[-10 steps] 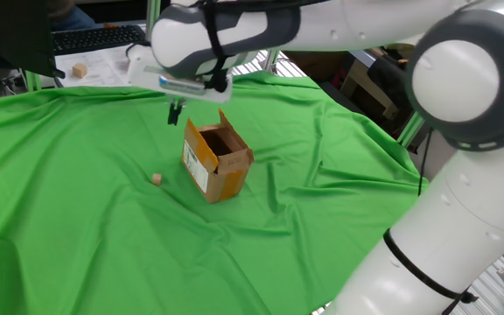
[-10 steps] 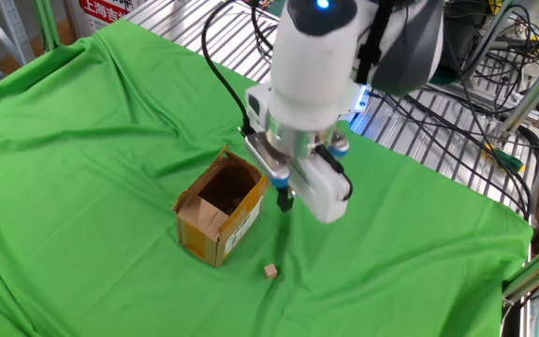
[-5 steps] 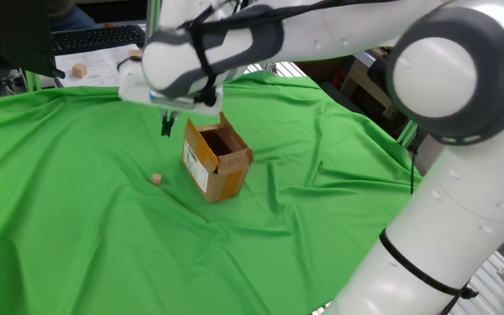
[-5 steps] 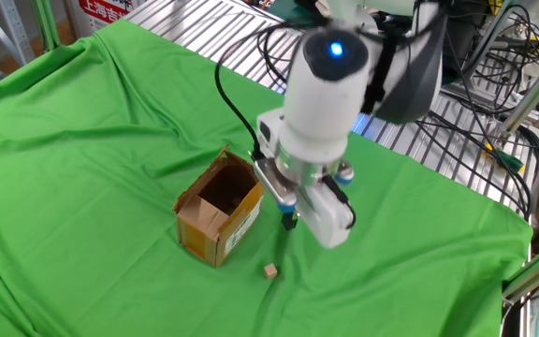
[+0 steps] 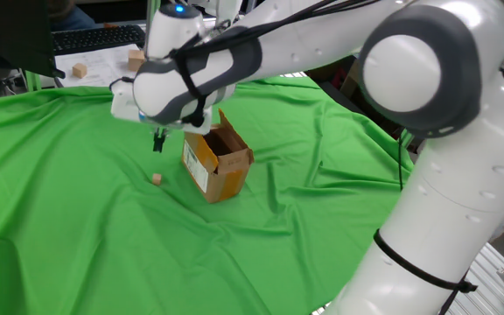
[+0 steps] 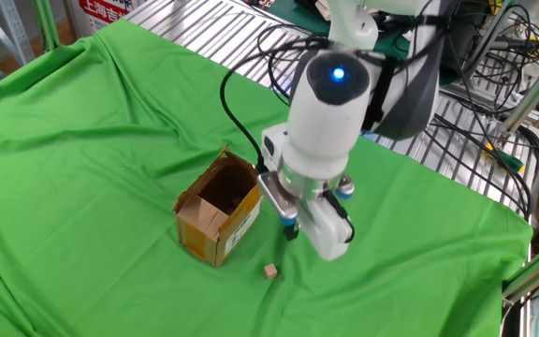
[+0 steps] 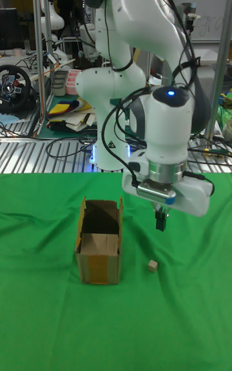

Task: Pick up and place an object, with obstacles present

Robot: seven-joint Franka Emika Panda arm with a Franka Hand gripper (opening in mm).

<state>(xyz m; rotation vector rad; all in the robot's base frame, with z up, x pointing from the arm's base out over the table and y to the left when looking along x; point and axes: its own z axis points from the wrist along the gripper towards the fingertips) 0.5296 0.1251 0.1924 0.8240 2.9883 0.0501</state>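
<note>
I see one tiny cube (image 7: 152, 265), one open cardboard box (image 7: 99, 250); my gripper (image 7: 159, 223) hovers above, fingers nearly together, empty.

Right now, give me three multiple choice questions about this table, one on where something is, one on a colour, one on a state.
1. Where is the small cube?
A. inside the box
B. on the cloth beside the box
C. between the gripper's fingers

2. What colour is the cloth?
A. green
B. blue
C. white

3. How is the cardboard box?
A. taped shut
B. crushed flat
C. open on top

Answers: 1 B, it lies on the cloth apart from the box. 2 A, green all over. 3 C, flaps up, dark inside visible. The gripper hangs above the cube, holding nothing.
</note>
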